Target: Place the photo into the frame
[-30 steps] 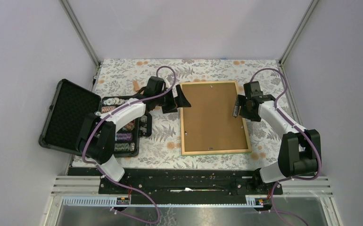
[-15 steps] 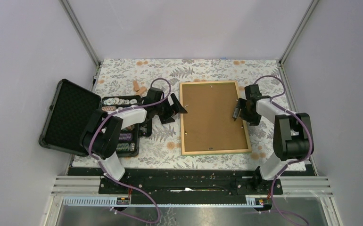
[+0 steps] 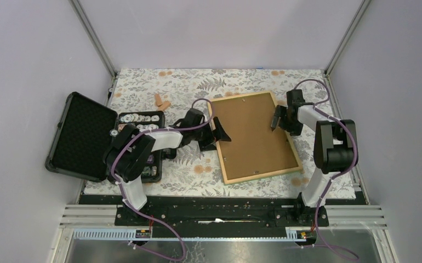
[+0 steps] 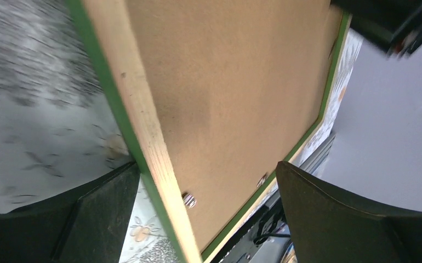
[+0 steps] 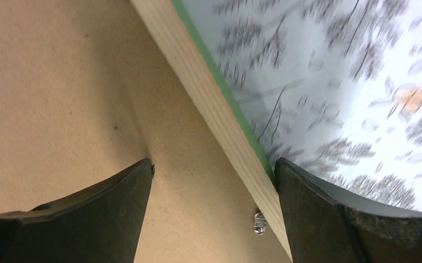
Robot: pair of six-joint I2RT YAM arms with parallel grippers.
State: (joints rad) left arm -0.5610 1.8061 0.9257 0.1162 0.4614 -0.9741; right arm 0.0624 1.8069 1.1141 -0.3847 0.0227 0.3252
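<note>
The frame (image 3: 255, 137) has swung since a second ago. It lay square to the surface (image 3: 187, 164); now it sits skewed, its near end shifted toward the right arm, back side up with the backing board (image 3: 250, 129) showing. Both arms have drawn in. The left claw (image 3: 221, 132) is spread wide across the frame's left edge and the right claw (image 3: 276, 118) is spread across the right edge; neither pinches anything. The photo is in no view, so I cannot tell whether it is already under the board.

The overhead view gives the skew. The wrist views add what it misses: the green face under the wood edge between each claw's fingers, and small metal clips (image 4: 189, 200) beside the board — the back looks closed.
</note>
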